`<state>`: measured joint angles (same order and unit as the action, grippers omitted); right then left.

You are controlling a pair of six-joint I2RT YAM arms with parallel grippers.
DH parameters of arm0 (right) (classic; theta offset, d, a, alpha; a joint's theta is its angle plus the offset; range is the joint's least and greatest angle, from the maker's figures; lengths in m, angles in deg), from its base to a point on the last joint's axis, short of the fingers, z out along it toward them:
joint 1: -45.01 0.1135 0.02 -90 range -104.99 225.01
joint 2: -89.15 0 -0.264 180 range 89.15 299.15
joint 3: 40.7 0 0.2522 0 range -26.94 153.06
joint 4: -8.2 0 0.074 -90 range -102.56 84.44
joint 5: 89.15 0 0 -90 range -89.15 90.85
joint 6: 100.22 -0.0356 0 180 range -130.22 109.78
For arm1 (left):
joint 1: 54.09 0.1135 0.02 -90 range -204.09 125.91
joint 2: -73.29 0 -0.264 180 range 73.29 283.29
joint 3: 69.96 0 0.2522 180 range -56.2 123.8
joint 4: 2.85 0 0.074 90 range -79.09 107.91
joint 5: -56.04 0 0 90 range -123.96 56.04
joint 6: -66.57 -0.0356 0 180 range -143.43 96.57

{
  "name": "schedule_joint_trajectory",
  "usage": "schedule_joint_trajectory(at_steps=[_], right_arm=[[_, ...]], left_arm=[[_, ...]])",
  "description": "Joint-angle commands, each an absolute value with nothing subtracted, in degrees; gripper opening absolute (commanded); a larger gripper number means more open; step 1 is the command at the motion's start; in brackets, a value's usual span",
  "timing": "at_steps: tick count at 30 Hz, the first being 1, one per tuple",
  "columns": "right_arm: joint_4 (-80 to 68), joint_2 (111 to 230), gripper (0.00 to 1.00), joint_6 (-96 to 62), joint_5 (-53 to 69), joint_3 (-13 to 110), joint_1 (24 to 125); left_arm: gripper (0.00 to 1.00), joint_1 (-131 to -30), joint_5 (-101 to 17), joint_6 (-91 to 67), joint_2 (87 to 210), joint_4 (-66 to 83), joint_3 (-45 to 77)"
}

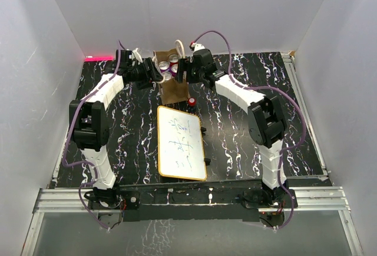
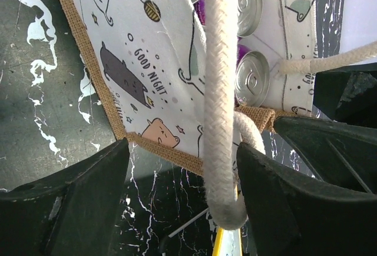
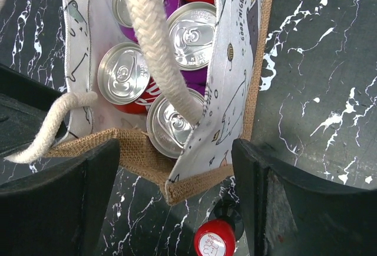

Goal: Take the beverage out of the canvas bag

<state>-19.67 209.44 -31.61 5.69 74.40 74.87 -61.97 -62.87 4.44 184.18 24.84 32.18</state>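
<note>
left gripper (image 2: 182,156): spread wide, straddling cream rope handle (image 2: 219,91) at corner of canvas bag (image 1: 172,91), nothing clamped. right gripper (image 3: 177,150): spread wide over bag mouth, empty. beverage cans (image 3: 189,35) upright inside bag, far centre of table (image 1: 235,144).

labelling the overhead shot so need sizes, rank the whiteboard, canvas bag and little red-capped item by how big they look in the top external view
1. whiteboard, clearly largest
2. canvas bag, though the arms cover part of it
3. red-capped item, by far the smallest
</note>
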Motion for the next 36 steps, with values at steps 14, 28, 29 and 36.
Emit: schedule_joint_trajectory(at_steps=[14, 28, 29, 36], right_arm=[[-20.2, 207.2, 0.71, -31.5, 6.2, 67.0, 75.2], [-18.7, 207.1, 0.56, -32.4, 7.7, 64.4, 75.2], [-18.7, 207.1, 0.55, -32.3, 7.6, 64.0, 75.2], [-18.5, 206.5, 0.53, -31.5, 7.2, 61.8, 75.2]], left_arm=[[0.96, -63.4, -50.5, 4.8, 168.1, 29.2, 29.0], [0.87, -67.3, -51.8, 5.1, 178.8, 32.8, 36.6], [0.85, -67.3, -51.0, 5.1, 179.0, 32.3, 36.2], [0.81, -67.3, -50.7, 1.4, 182.6, 33.4, 36.2]])
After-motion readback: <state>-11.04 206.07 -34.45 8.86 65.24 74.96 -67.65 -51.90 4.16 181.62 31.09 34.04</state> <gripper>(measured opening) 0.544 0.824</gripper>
